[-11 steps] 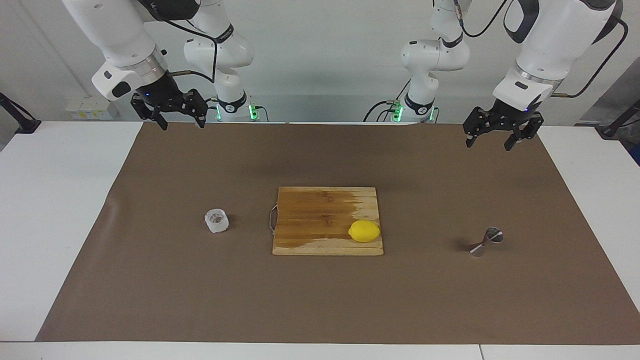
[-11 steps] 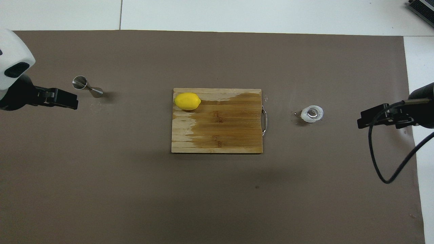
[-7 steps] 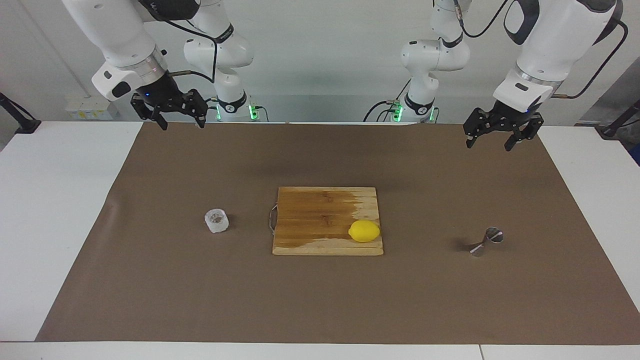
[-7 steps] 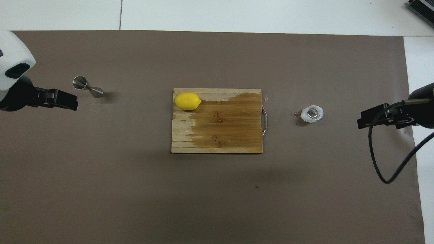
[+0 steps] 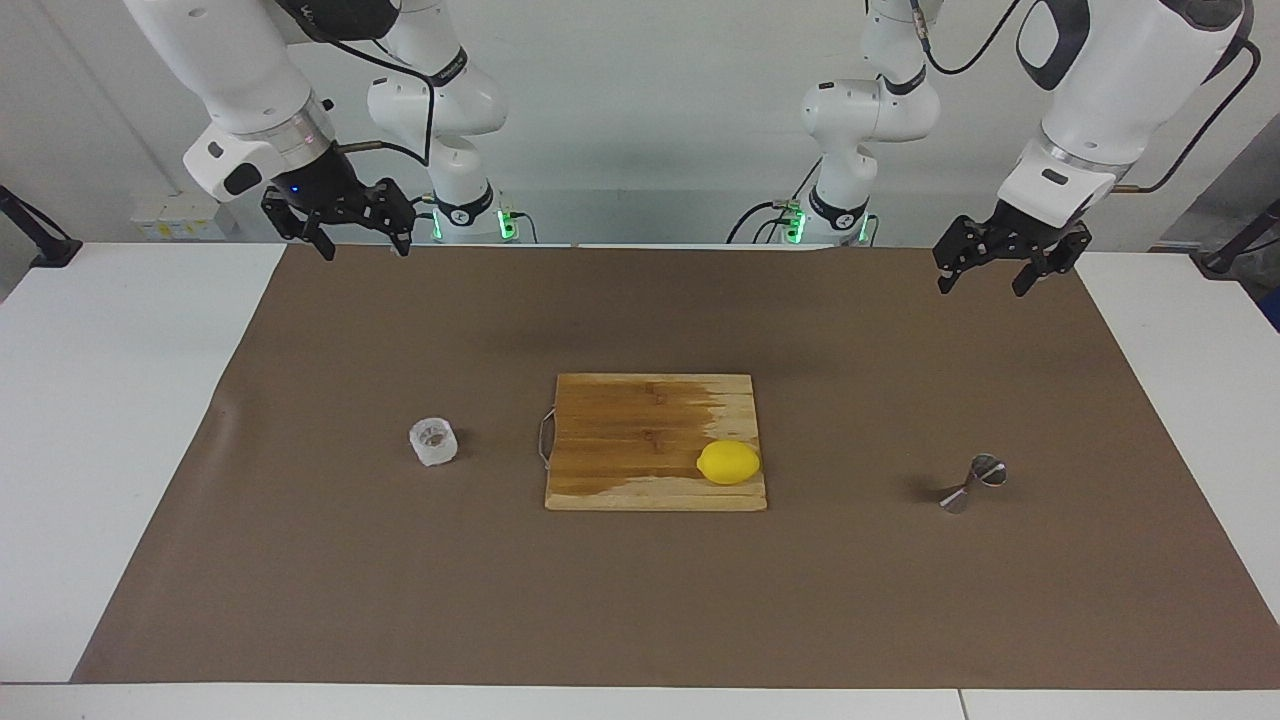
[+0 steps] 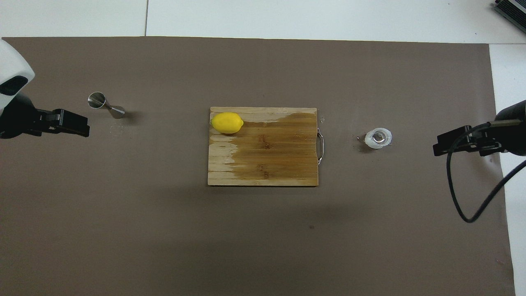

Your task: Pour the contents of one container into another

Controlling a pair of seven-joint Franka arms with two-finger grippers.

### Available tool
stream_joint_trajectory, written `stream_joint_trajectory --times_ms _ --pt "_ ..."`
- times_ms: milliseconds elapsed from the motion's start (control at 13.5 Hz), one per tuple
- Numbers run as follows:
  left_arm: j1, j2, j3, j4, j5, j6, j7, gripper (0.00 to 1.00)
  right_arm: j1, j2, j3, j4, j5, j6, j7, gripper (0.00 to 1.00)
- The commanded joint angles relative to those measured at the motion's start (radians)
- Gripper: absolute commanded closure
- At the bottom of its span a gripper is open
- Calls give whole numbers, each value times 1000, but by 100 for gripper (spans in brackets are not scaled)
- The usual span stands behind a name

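The small translucent cup (image 5: 433, 442) with brownish specks stands on the brown mat toward the right arm's end; it also shows in the overhead view (image 6: 378, 138). The steel jigger (image 5: 972, 484) stands toward the left arm's end, and shows in the overhead view (image 6: 106, 105). My left gripper (image 5: 982, 284) hangs open and empty, high over the mat's edge nearest the robots; the overhead view (image 6: 80, 125) shows it beside the jigger. My right gripper (image 5: 363, 247) is open and empty, high over the mat's corner; it shows in the overhead view (image 6: 440, 146).
A wooden cutting board (image 5: 640, 430) with a wire handle lies mid-table between cup and jigger, partly wet and dark. A yellow lemon (image 5: 729, 462) sits on its corner toward the jigger. The brown mat (image 5: 640, 600) covers most of the white table.
My left gripper has barely moved. The right gripper, cup and jigger have not moved.
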Motion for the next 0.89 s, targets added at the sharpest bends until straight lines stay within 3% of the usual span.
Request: stream_joint_trajectory --times_ms 0,222,370,741,815 --pt "54 74 3 32 -59 1 -68 0 -14 -1 14 1 -15 -4 14 0" --pt "86 267 4 184 -112 42 -277 0 -14 -1 14 1 -15 -6 14 0" --pt "126 341 4 230 -142 77 -358 0 -14 -1 14 1 -15 -6 14 0" --pt "172 625 4 468 -162 99 -705 0 -14 -1 14 1 -15 -4 14 0" --pt "199 648 4 485 -196 119 -747 0 -14 -1 14 1 -15 -6 14 0"
